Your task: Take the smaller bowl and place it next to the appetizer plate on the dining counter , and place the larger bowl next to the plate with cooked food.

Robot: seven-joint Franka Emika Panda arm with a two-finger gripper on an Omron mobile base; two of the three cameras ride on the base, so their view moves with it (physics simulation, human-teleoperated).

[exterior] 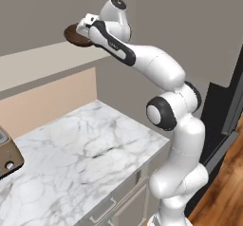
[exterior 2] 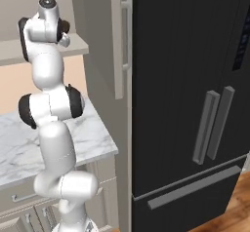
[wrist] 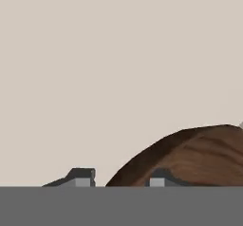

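Reaching up to a beige shelf (exterior: 42, 61) above the marble bench (exterior: 85, 158), the arm hid much of the smaller bowl (exterior: 76, 36), whose dark rim alone poked out left of the white hand in the left base view. Seen from the hand, that bowl (wrist: 190, 156) was a smooth brown wooden curve cut off at the right edge, its inside partly in sight. The pincer (wrist: 118, 181) straddled its rim, one fingertip (wrist: 159, 177) over the wood, but I could not tell whether it was clenched.
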